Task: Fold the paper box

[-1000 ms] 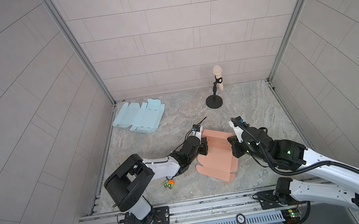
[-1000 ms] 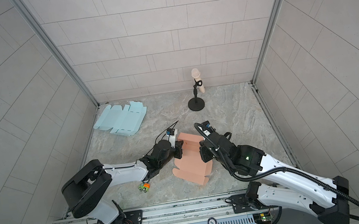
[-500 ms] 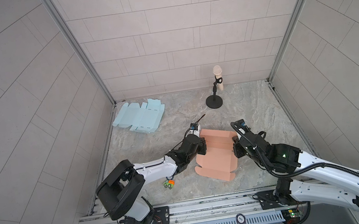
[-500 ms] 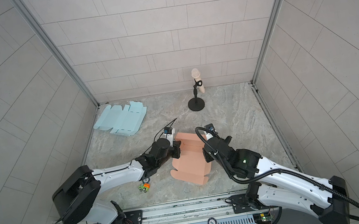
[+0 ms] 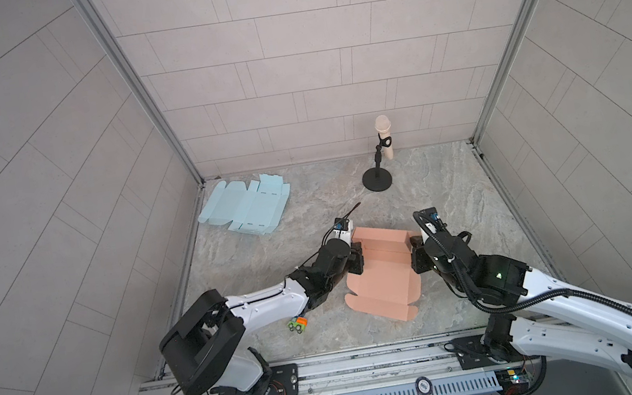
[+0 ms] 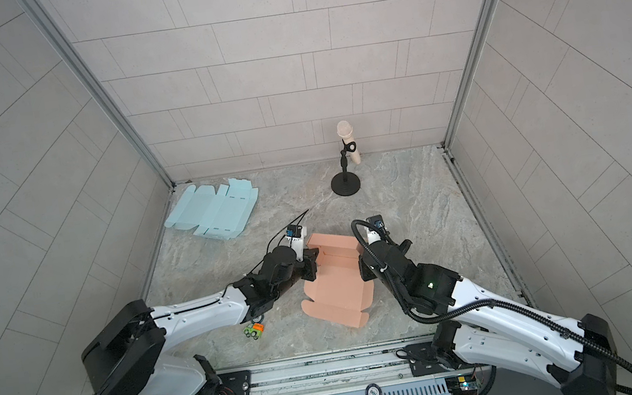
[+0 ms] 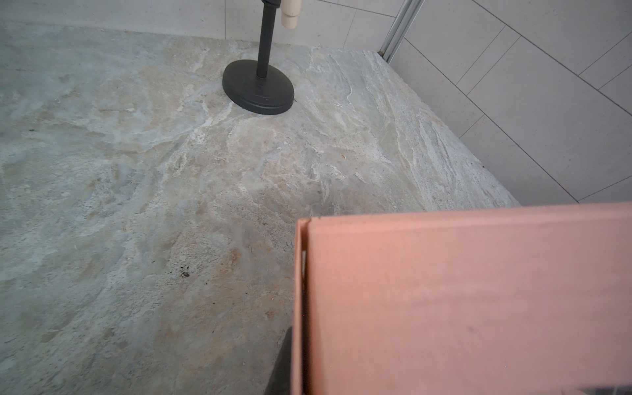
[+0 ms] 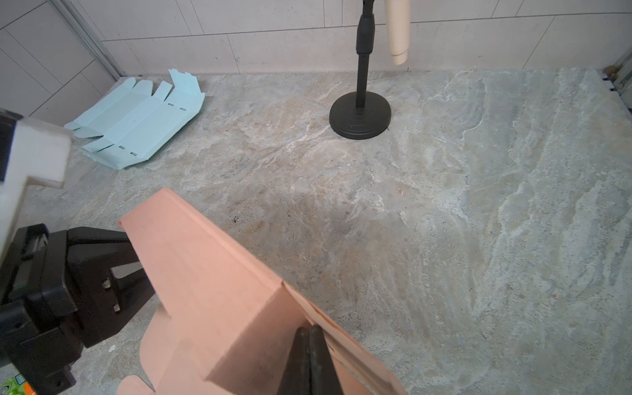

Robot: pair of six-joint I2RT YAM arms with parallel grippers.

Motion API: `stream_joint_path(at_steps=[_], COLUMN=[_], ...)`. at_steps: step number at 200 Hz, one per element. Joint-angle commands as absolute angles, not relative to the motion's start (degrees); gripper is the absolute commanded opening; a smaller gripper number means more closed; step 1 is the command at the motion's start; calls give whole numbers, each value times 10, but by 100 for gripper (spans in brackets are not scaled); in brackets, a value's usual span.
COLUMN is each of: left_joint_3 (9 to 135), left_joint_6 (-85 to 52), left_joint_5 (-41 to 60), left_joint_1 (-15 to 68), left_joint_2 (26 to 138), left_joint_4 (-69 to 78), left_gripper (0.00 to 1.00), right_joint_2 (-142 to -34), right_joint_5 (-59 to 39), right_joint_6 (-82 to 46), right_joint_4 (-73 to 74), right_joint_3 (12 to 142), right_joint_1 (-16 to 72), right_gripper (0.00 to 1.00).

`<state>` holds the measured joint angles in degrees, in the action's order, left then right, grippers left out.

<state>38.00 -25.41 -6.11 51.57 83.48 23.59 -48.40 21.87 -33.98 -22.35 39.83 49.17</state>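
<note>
The salmon paper box lies half-formed in the middle of the table, its far and side walls raised and its front flap flat. My left gripper is shut on the box's left wall, with one dark finger showing outside it. In the right wrist view the left gripper straddles that wall. My right gripper is shut on the box's right wall.
A flat light-blue box blank lies at the back left. A black microphone stand stands at the back. A small green-and-orange toy lies under the left arm.
Both grippers have stayed at the box's side walls. The left arm has stretched out and its shoulder has swung left. The right gripper has shifted a little to the right.
</note>
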Motion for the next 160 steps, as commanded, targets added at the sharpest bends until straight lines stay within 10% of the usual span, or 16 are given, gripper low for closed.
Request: stream_joint_path(at_steps=[1,41,101,160], left_joint_3=[374,383,403,440], left_joint_6=[-247,-256,-257,-250], left_joint_5=[-43,-26,33,108], left_joint_1=[521,517,446,388], left_joint_2=[814,800,753,712], left_joint_4=[252,227,151,88], left_gripper=[5,6,6,7], right_joint_2=[-490,-461,-318,-181], right_joint_5=[195,135,108,71], right_joint_6=[-335,-297,-247,-228], right_joint_4=[-188,-154,-134,-63], right_joint_3=[401,402,358,250], right_joint_1=[490,490,490,490], right_gripper=[0,7,68,81])
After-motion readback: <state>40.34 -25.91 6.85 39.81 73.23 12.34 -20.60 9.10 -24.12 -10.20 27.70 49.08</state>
